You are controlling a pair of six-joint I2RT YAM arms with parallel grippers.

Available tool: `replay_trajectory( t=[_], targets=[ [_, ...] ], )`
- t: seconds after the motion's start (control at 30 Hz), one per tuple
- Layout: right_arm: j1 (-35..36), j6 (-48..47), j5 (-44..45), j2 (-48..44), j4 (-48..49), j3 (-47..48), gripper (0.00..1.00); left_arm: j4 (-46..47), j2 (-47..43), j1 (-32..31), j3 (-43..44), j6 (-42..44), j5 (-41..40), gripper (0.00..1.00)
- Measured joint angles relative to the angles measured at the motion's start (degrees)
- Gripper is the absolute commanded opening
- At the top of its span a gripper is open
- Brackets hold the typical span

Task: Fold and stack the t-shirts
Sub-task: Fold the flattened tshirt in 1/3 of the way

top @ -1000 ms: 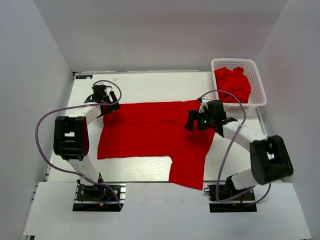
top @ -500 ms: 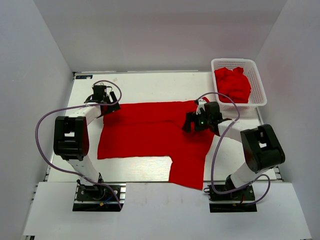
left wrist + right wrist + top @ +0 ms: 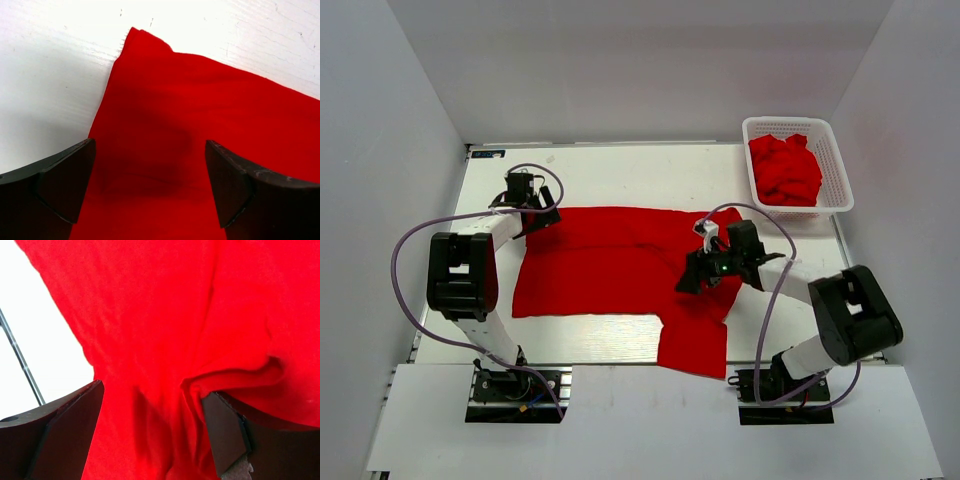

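A red t-shirt (image 3: 610, 262) lies spread flat on the white table, one sleeve hanging toward the near edge (image 3: 695, 340). My left gripper (image 3: 525, 215) is open over the shirt's far left corner (image 3: 145, 42); flat fabric lies between its fingers (image 3: 65, 185). My right gripper (image 3: 705, 272) is open and low over the shirt's right part, where the cloth (image 3: 165, 355) is wrinkled and a fold (image 3: 235, 375) bunches against its right finger (image 3: 225, 432). More red shirts (image 3: 785, 168) lie crumpled in the basket.
The white lattice basket (image 3: 832, 150) stands at the far right corner. Grey walls enclose the table on three sides. Cables loop from both arms; the table's edge strip shows in the right wrist view (image 3: 22, 365).
My right gripper has moved left and toward the near edge, onto the shirt, pushing its right part inward. The left gripper has stayed at the far left corner.
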Motion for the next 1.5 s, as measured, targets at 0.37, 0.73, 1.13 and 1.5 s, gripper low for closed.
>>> replay_trajectory(
  t=[0.37, 0.73, 1.13, 1.5],
  targets=[
    [5.5, -6.6, 2.8, -3.8, -4.8, 0.1, 0.83, 0.0, -0.1, 0.0, 0.0, 0.0, -0.1, 1.00],
    [9.2, -7.5, 9.1, -1.8, -7.3, 2.1, 0.76, 0.0, -0.7, 0.0, -0.1, 0.9, -0.6, 1.00],
    [18.7, -13.2, 16.9, 2.3, -16.3, 9.4, 0.56, -0.4, -1.3, 0.0, -0.9, 1.0, -0.9, 1.00],
    [19.2, -7.4, 28.9, -8.3, -12.9, 8.9, 0.90, -0.5, -1.4, 0.0, -0.9, 1.5, -0.9, 1.00]
  ],
)
